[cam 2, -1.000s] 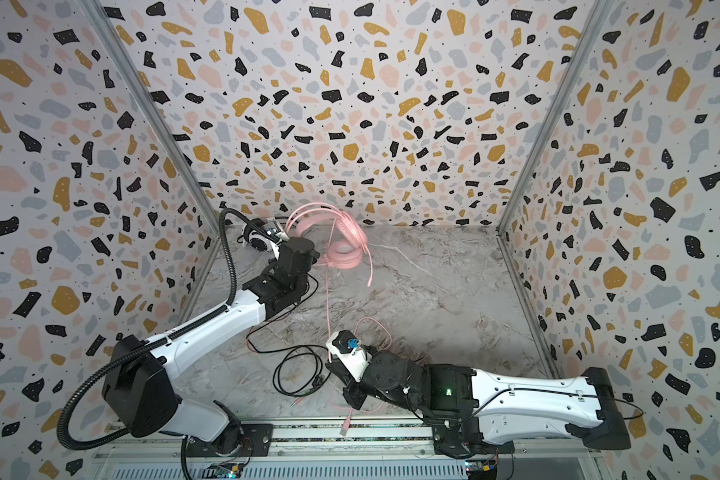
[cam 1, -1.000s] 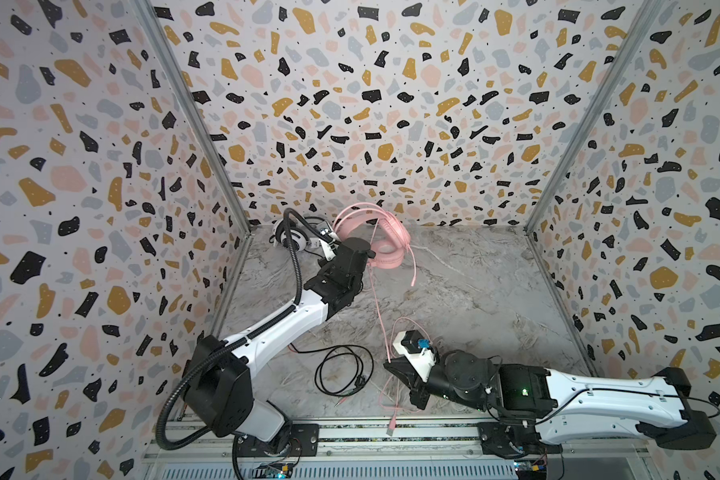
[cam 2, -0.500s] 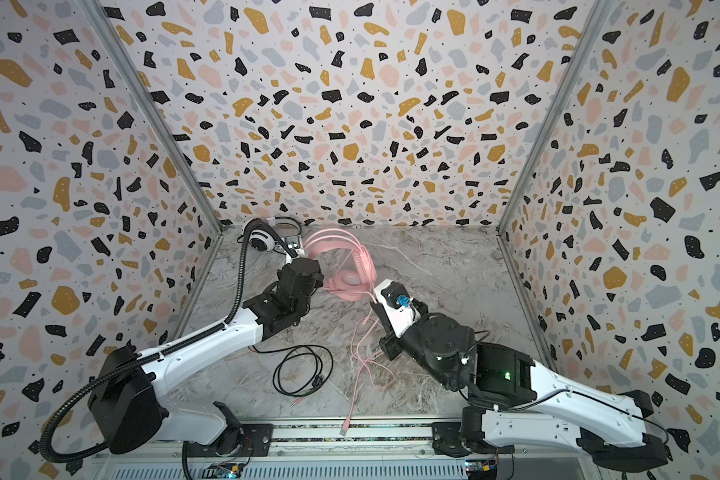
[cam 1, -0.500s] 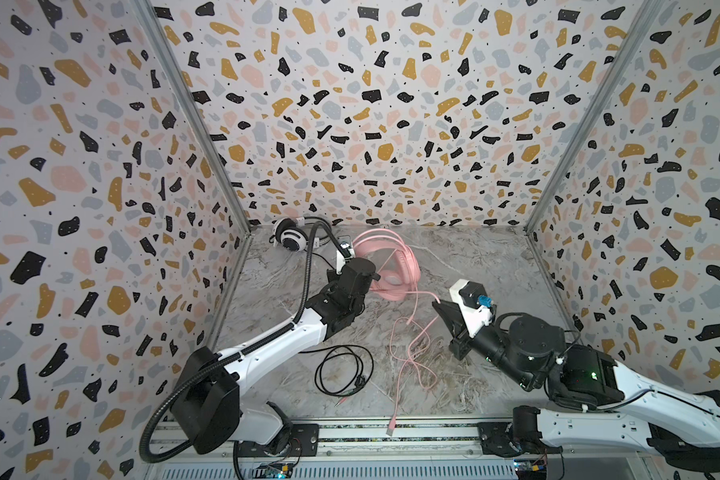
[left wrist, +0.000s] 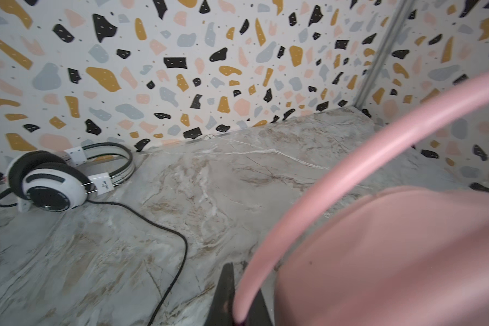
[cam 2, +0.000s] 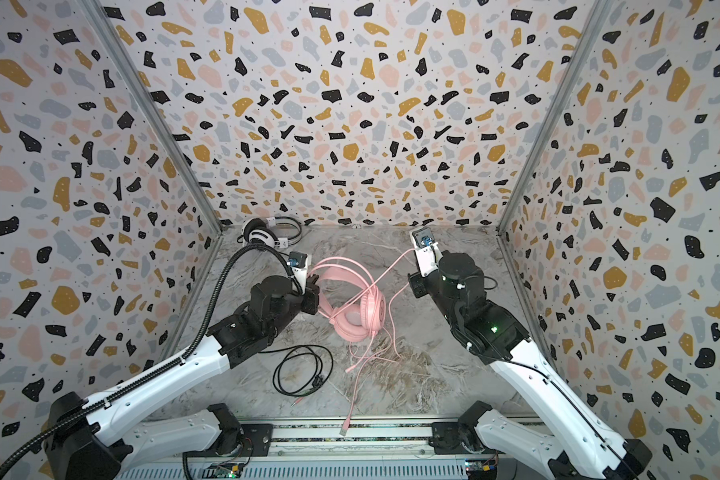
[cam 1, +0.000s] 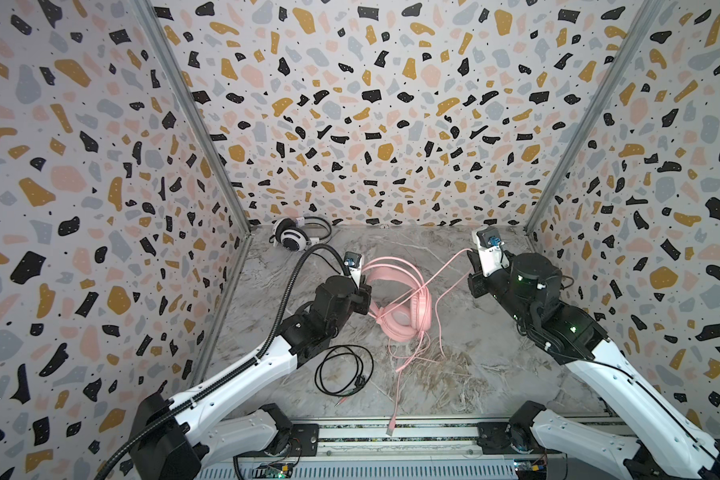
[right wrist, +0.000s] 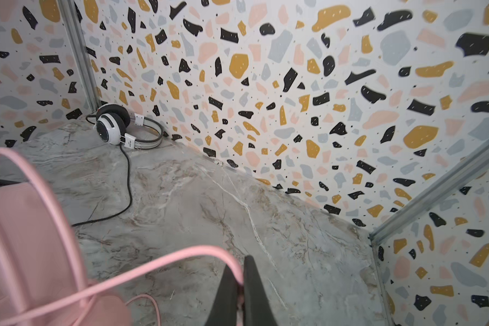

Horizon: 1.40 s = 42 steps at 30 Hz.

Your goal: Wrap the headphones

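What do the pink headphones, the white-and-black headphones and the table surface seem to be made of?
Pink headphones: likely matte plastic with soft padded cushions; even colour, no glare.
White-and-black headphones: smooth white plastic shells with a slight sheen; dark cushions, probably foam or leatherette.
Table: marble-look surface with grey veins; real stone or printed laminate cannot be told.

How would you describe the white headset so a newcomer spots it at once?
Look to the far left corner of the table, under the speckled back wall. The white headset lies there. Unlike the pink headset mid-table, it has black pads and a thin black cable.
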Each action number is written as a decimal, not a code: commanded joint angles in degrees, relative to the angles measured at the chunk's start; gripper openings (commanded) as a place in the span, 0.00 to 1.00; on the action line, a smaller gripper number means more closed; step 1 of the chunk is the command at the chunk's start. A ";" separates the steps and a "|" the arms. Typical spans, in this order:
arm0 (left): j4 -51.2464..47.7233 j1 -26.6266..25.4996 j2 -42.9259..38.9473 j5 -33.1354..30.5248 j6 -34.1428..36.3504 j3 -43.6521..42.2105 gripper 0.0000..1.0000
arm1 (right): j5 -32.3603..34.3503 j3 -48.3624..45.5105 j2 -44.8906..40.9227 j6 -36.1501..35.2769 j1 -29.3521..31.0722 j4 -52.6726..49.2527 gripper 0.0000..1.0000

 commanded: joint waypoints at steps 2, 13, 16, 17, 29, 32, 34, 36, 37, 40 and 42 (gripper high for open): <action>0.73 0.47 -3.28 12.06 -1.25 -0.08 0.00 | -14.27 0.10 0.89 3.59 -6.65 6.93 0.00; 8.21 3.27 -4.86 27.89 -11.65 1.17 0.00 | -34.48 -17.12 0.01 12.70 -9.03 21.15 0.02; 10.33 3.46 -4.34 30.52 -14.27 1.82 0.00 | -38.02 -19.64 -0.11 14.76 -9.05 24.54 0.02; 10.94 3.54 -4.24 30.85 -15.04 1.99 0.00 | -38.61 -20.10 -0.19 15.23 -9.06 25.11 0.02; 17.62 4.71 -5.36 27.99 -22.73 4.77 0.00 | -51.97 -32.76 -0.91 28.22 -9.19 46.08 0.02; 16.92 5.80 -4.69 26.96 -22.79 6.53 0.00 | -52.32 -33.30 -2.12 27.84 -9.19 44.10 0.01; 17.31 6.42 -4.27 27.95 -23.99 7.14 0.00 | -51.36 -34.39 -3.75 28.09 -9.15 44.03 0.01; 19.65 6.62 -3.75 29.24 -26.33 7.20 0.00 | -50.56 -34.75 -4.12 28.08 -9.17 44.11 0.04; 20.95 6.62 -3.48 29.85 -27.80 7.12 0.00 | -50.69 -34.74 -3.62 28.04 -9.15 44.23 0.07; 25.52 6.61 -2.20 32.69 -32.08 6.95 0.00 | -52.93 -34.73 -1.25 28.95 -9.07 47.24 0.11; 25.69 6.60 -1.66 33.53 -33.47 7.60 0.00 | -54.03 -34.77 0.45 30.20 -9.06 50.83 0.18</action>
